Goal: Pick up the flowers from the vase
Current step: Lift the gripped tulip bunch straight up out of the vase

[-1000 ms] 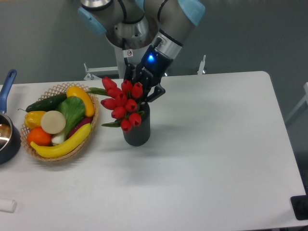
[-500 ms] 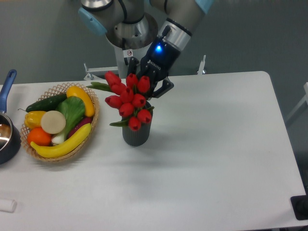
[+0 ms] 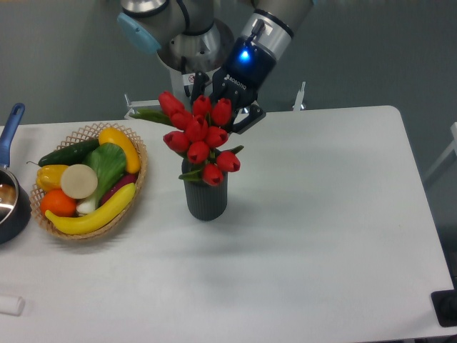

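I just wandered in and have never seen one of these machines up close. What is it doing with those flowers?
The robot arm's claw is closed around a bunch of red tulips and is pulling it up out of a small dark grey vase. The bunch sits higher than a moment ago, but its lower end is not yet clear of the vase's mouth. The vase stands upright on the white table, beside a wicker basket of fruit and vegetables.

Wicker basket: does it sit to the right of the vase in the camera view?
No, the wicker basket of fruit and vegetables sits to the left of the ribbed dark grey vase, near the table's left edge.
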You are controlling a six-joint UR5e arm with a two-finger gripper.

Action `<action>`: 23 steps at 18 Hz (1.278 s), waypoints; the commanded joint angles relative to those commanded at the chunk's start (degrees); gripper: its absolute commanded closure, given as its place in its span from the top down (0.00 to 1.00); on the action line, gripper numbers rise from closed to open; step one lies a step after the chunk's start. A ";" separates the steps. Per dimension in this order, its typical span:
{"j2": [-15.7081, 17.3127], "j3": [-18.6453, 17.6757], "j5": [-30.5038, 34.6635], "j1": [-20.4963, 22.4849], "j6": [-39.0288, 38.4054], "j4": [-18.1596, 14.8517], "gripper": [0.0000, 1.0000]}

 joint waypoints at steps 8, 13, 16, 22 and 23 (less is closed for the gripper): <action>0.79 3.42 -1.32 0.62 -7.64 -0.35 0.44; 2.20 3.60 -1.14 2.19 -7.91 -0.44 0.44; 2.90 3.43 -1.23 3.08 -8.00 -0.62 0.44; 3.34 3.60 -4.73 4.91 -11.51 -0.62 0.44; 3.69 3.52 -6.23 5.53 -12.13 -0.53 0.44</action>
